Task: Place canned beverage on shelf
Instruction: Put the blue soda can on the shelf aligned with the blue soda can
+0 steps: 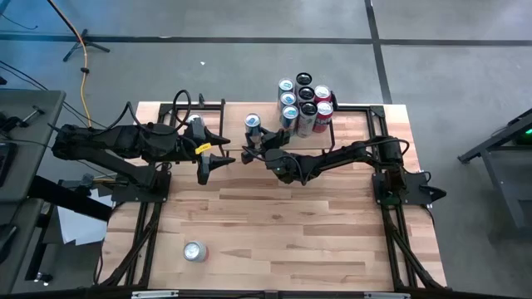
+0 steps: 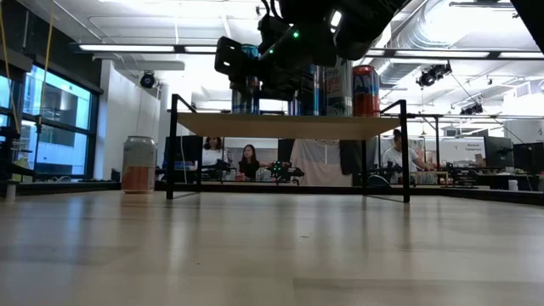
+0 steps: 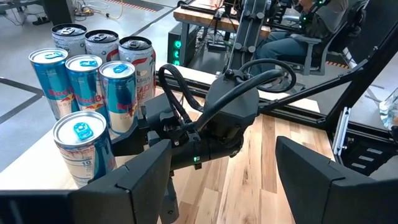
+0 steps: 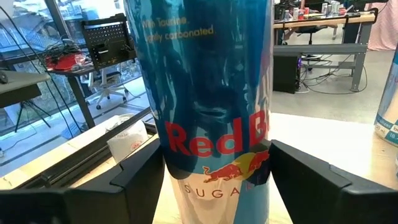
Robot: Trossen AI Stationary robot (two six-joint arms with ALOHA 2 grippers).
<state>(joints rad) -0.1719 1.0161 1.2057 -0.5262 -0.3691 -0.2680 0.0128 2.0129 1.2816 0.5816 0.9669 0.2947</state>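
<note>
Blue can upright on shelf, between right fingers

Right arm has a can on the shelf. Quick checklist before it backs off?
1. Red Bull can upright on the shelf: ok.
2. Right end effector released: cannot tell; its fingers sit on either side of the can's lower part, and no clear gap shows.
3. Can apart from the cluster of cans: ok, the high view shows a gap between them.
4. Can's base fully on the plank, away from the edge: cannot tell.
5. Left end effector out of the retreat path: ok, it hangs close by, but left of the can, and the right one backs off to the right.
6. Silver can left on the tabletop, away from both arms: ok.
</note>
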